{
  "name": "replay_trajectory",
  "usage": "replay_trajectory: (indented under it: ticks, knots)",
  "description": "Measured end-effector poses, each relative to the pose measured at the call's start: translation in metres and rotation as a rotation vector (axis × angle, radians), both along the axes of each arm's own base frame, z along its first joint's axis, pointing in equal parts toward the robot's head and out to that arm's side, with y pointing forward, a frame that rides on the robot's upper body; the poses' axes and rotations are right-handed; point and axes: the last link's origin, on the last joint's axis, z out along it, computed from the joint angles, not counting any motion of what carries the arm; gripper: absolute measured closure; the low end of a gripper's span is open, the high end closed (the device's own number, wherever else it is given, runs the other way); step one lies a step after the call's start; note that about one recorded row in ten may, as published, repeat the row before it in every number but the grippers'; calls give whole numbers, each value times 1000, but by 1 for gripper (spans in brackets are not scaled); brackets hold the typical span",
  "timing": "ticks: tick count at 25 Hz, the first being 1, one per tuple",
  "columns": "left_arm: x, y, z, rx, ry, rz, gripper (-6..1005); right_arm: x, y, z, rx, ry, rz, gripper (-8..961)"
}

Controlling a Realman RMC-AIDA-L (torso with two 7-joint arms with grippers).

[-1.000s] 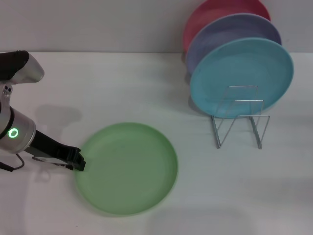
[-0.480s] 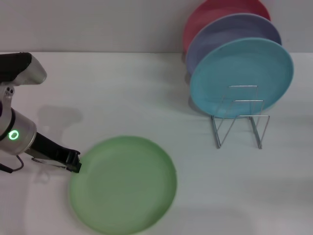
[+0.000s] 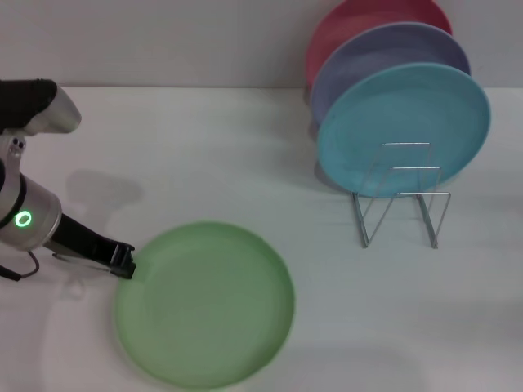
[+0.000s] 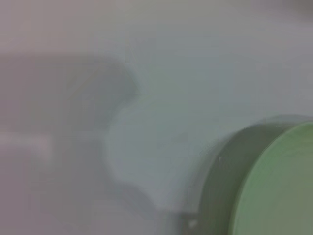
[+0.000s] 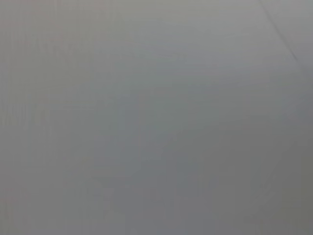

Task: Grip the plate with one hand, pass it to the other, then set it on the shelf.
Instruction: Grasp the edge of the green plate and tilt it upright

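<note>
The pale-green plate (image 3: 205, 304) is seen gripped at its near-left rim by the left gripper (image 3: 124, 261), whose jaws are closed on the edge; the rest of the plate extends away from the jaws toward the robot's right, apparently lifted just clear of the white desk (image 3: 212, 147). In the left wrist view the plate (image 4: 274, 186) fills one corner, its rim seen edge-on close to the camera. The right gripper is not shown in any view, and only blank surface is offered by its wrist camera.

Well beyond the jaws, to the right and farther back, the wire shelf (image 3: 400, 196) is pictured with a sky-blue plate (image 3: 404, 126), a lavender plate (image 3: 384, 57) and a red plate (image 3: 359, 20) leaning in a row; its front loops are left free.

A risk is judged to lie in the narrow hold: with so much plate overhanging a single pinch point, it could sag, swivel or slip out during the hand-over, especially if the receiving grip is taken before the plate is steadied.
</note>
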Motion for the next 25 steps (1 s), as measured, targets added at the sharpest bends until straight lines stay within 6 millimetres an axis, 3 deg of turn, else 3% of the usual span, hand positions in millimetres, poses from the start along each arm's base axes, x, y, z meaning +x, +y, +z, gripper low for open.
replay_trajectory:
  ticks: [12,25]
  knots:
    - [12,7,13,54,-109,-53,975,0,0,-1,-3,17,7,253]
    - [3,29,23,245,-111,-119,973,-1,2,-5,-17,26,7,253]
